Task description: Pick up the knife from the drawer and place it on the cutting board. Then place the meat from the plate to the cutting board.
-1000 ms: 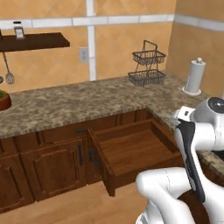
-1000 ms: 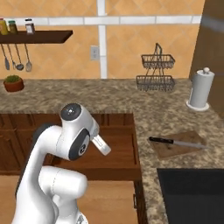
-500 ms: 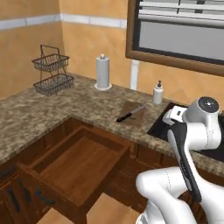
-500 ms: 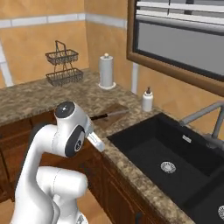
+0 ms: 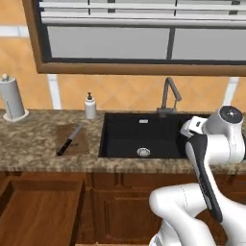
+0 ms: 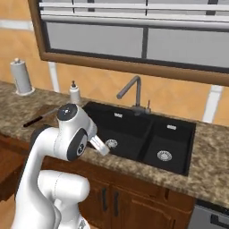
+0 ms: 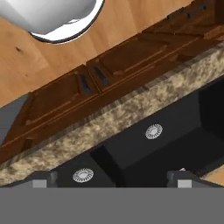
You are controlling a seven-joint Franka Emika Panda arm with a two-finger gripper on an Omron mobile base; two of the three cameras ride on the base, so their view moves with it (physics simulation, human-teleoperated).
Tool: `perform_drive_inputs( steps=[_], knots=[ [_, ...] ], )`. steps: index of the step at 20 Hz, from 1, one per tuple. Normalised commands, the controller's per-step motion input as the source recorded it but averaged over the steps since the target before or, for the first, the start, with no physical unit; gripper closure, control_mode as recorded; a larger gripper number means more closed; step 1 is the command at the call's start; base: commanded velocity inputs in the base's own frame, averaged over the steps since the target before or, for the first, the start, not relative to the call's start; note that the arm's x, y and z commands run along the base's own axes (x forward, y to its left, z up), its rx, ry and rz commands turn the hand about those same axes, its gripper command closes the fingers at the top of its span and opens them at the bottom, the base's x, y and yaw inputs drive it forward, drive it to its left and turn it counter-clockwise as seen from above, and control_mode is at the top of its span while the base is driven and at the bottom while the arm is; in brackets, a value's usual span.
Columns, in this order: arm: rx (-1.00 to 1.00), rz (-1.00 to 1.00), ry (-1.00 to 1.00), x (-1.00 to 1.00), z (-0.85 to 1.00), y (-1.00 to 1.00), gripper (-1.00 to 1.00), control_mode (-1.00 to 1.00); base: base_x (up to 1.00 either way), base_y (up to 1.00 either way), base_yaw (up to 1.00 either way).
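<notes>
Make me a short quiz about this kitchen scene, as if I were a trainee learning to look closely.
1. True or false: the knife lies on the cutting board.
2. What stands between the paper towel roll and the sink?
A. a kettle
B. a soap dispenser
C. a fruit bowl
3. Fill in: the drawer at lower left in the left base view is ____ (open/shut).

Key: 1 true; 2 B; 3 open.
</notes>
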Motion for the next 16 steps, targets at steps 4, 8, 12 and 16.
perform_drive_inputs(
  steps=[4,8,12,16],
  knots=[
    [0.00,0.00,0.00,0.00,0.00,0.00,-1.00,1.00,-0.29,-0.64,-0.67],
    [0.00,0.00,0.00,0.00,0.00,0.00,-1.00,1.00,0.00,-0.23,-0.26],
    [0.00,0.00,0.00,0.00,0.00,0.00,-1.00,1.00,-0.13,-0.49,0.00],
    [0.00,0.00,0.00,0.00,0.00,0.00,-1.00,1.00,-0.09,-1.00,-0.03]
  ],
)
